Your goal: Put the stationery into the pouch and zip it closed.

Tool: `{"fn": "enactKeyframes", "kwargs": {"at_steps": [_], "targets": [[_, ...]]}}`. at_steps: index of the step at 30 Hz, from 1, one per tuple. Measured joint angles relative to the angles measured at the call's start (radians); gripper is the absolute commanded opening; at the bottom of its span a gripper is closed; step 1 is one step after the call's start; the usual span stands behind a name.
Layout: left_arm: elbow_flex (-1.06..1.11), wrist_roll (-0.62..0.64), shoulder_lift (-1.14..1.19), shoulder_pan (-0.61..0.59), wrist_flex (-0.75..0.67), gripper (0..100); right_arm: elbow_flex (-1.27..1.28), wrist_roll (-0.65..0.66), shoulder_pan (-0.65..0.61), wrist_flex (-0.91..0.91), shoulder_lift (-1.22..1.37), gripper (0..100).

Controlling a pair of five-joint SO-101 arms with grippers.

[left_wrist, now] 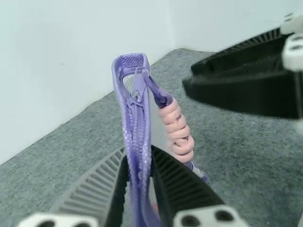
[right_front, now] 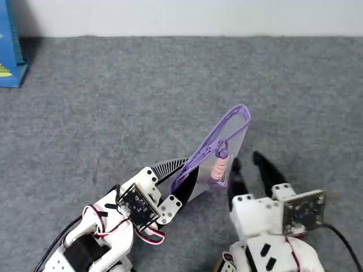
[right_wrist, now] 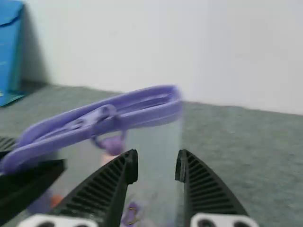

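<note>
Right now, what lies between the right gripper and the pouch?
A pink coil hanging off the pouch zipper, beside the right gripper; the high view shows it.

Robot lab bench: grey felt mat (right_front: 85,96), white wall (right_front: 198,17), blue box (right_front: 8,51).

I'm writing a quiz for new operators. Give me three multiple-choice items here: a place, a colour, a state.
1. Where is the pouch? A lying flat; B held up in the left claw; C on a hook.
2. The coil hanging on the pouch is: A pink; B green; C black.
3. The right claw is: A shut on the pouch; B open; C shut on a pen.
Answers: B, its purple edge is pinched there; A, pink loops hang beside it; B, its fingers stand apart.
</note>
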Motion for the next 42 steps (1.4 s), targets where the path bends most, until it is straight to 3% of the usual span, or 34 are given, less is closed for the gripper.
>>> {"fn": "enactKeyframes", "kwargs": {"at_steps": [9, 14, 19, 24, 32, 42], "targets": [[0.000, 0.000, 0.000, 0.000, 0.000, 1, 0.002, -0.031, -0.137, -0.005, 0.000, 15.8], [0.000, 0.000, 0.000, 0.000, 0.000, 1, 0.109, -0.031, -0.130, -0.109, -0.002, 15.1], [0.000, 0.000, 0.000, 0.000, 0.000, 1, 0.138, -0.014, -0.130, -0.181, 0.000, 4.6], [0.000, 0.000, 0.000, 0.000, 0.000, 1, 0.141, 0.025, -0.127, -0.190, 0.000, 3.5], [0.000, 0.000, 0.000, 0.000, 0.000, 1, 0.140, 0.127, 0.060, -0.232, 0.000, 0.7], [-0.002, 0.000, 0.008, 0.002, -0.002, 1, 0.262, 0.258, 0.255, -0.433, -0.003, 0.7]]}}
